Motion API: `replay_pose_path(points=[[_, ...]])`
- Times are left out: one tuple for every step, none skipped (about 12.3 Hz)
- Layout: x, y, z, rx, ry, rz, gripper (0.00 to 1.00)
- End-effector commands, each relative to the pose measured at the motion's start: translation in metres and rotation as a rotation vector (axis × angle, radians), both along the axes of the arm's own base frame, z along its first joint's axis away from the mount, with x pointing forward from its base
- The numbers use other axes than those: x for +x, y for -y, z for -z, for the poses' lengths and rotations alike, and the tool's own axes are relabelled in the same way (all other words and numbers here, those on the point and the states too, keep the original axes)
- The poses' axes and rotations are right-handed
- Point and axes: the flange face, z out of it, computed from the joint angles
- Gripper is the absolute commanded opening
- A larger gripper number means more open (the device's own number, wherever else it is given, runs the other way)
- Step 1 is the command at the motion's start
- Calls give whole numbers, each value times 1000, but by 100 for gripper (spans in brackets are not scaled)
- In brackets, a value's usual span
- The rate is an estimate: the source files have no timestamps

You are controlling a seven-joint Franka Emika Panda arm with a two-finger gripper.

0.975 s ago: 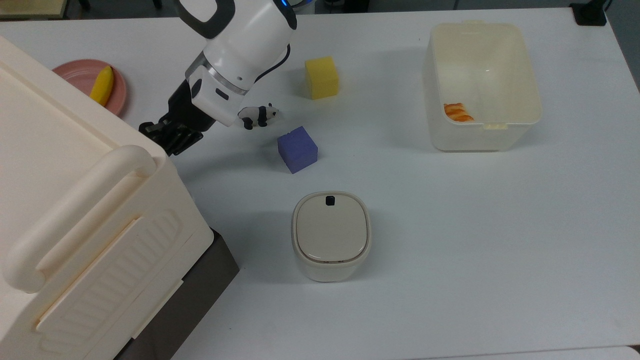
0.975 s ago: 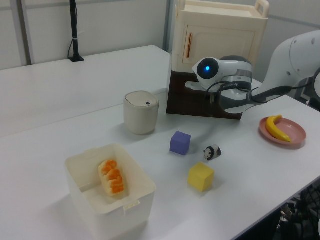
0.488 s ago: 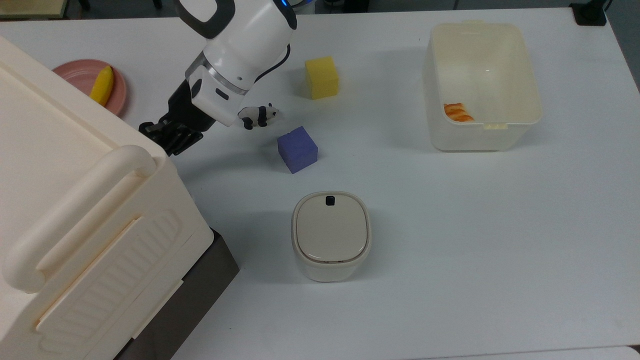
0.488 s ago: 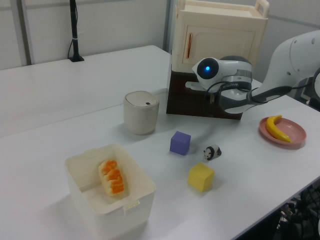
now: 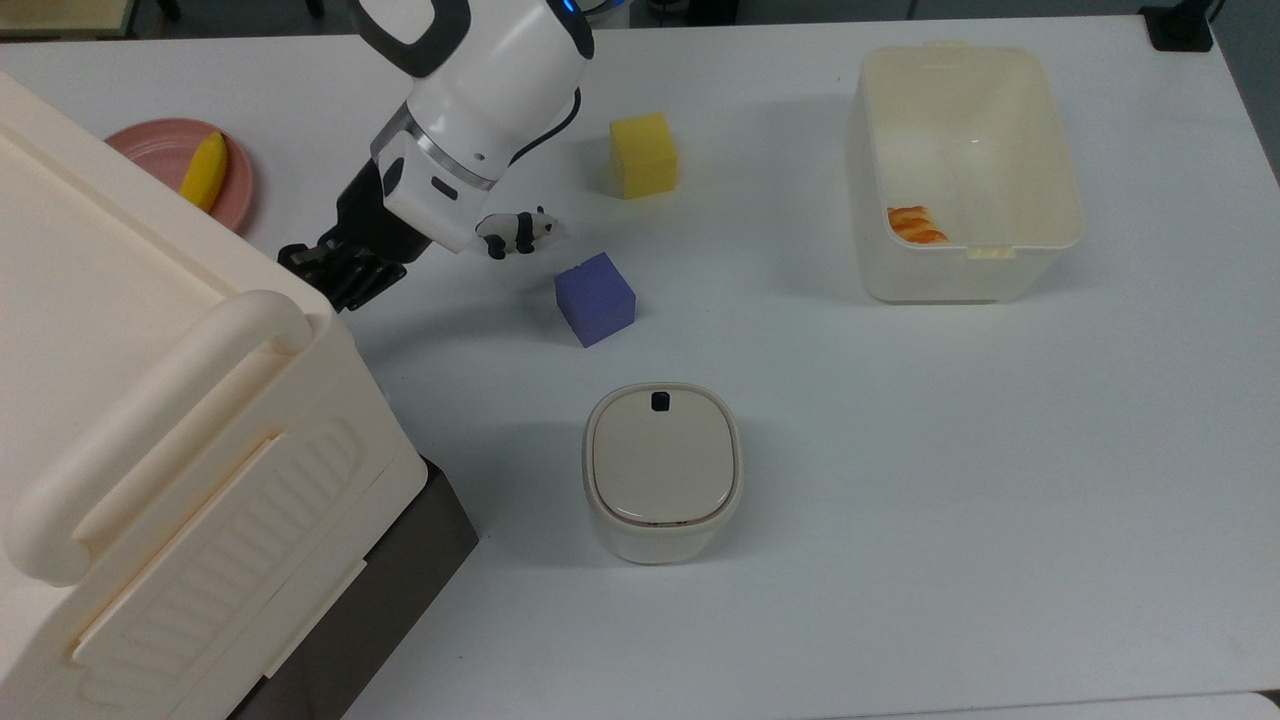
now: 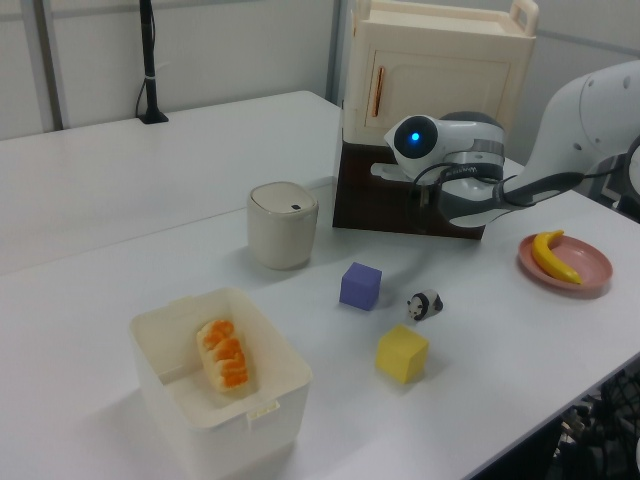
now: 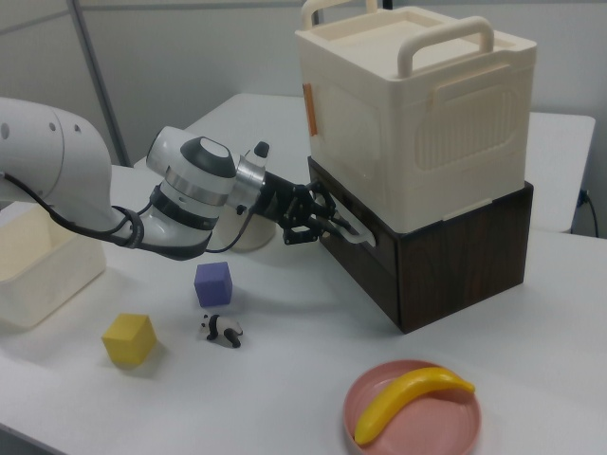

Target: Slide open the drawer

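Observation:
The drawer is the dark brown front under the cream cabinet, with a thin white loop handle. In the right view my gripper is at the left end of that handle, level with it. Seen in the top view, the gripper sits against the cabinet's upper right corner, and the drawer front is hidden beneath the cabinet top. The left view has the dark drawer front facing the camera, with my wrist in front of its right part. The drawer front looks flush with the dark base.
On the white table near the arm lie a panda toy, a purple cube and a yellow cube. A lidded beige bin stands in front of the cabinet. A clear tub sits far right, a pink plate with a banana off to one side in front of the cabinet.

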Motion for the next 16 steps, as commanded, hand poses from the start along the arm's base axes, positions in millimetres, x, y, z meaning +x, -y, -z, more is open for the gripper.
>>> replay_pose_path(points=[[-14,-18,0,28,16,-14,5],[-16,-19,0,27,12,-14,5],[-18,-20,0,27,11,-16,5],[-19,-20,1,27,9,-16,5],[-21,-24,0,28,8,-22,5],[-23,-26,0,29,6,-25,5],[-24,-26,1,28,3,-24,5],[-27,-28,-2,27,7,-25,5],[-29,-28,-2,28,6,-26,5],[-32,-31,-1,27,1,-30,5],[-34,-35,-3,27,2,-36,5],[-38,-37,-1,27,-4,-39,5],[-41,-38,-3,26,-4,-41,5],[-45,-40,-3,25,-7,-43,5],[-46,-41,-2,25,-11,-44,5],[-49,-43,-5,25,-7,-47,5]])
